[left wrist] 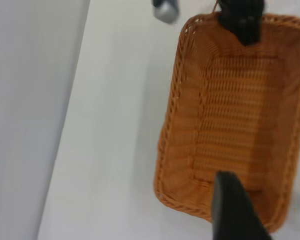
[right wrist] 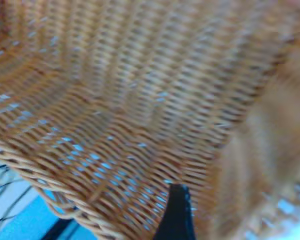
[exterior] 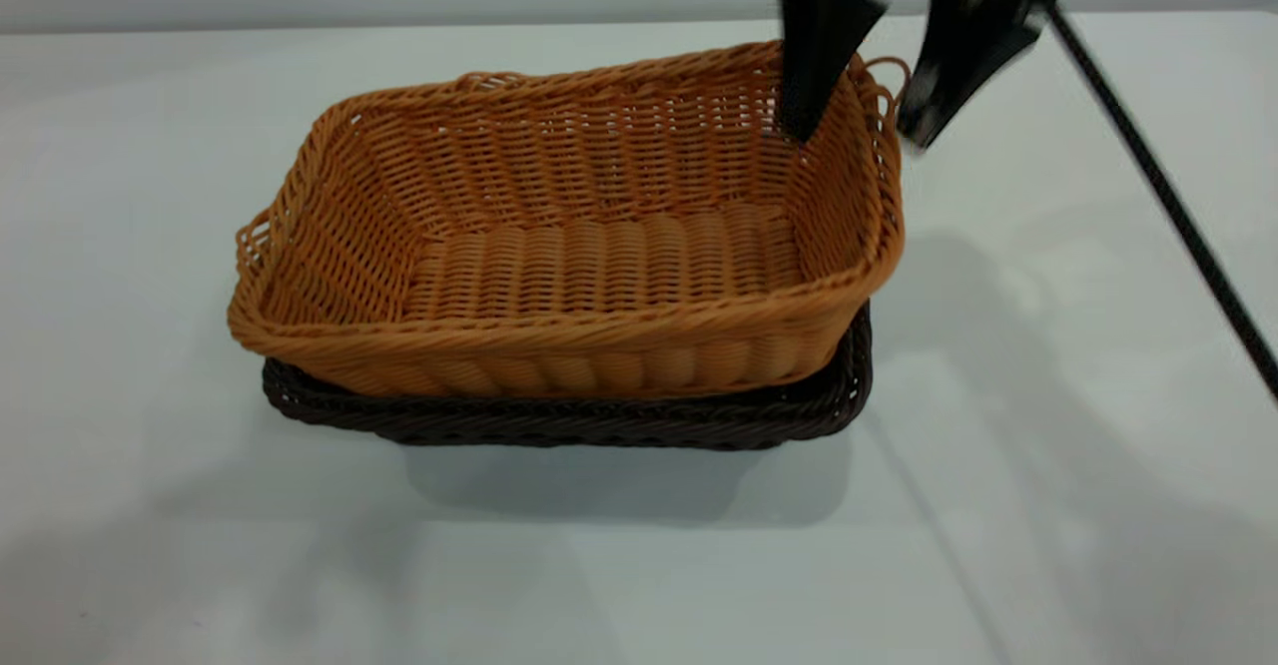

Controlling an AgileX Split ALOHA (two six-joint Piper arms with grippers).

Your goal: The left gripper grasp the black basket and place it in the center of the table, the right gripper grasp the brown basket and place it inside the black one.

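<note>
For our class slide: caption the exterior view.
Brown basket nested in black basket; open right gripper straddles its rim.

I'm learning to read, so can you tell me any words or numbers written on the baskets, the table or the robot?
There are none: no words, numbers or labels show on the brown basket, the black basket, the table or the right gripper.
</note>
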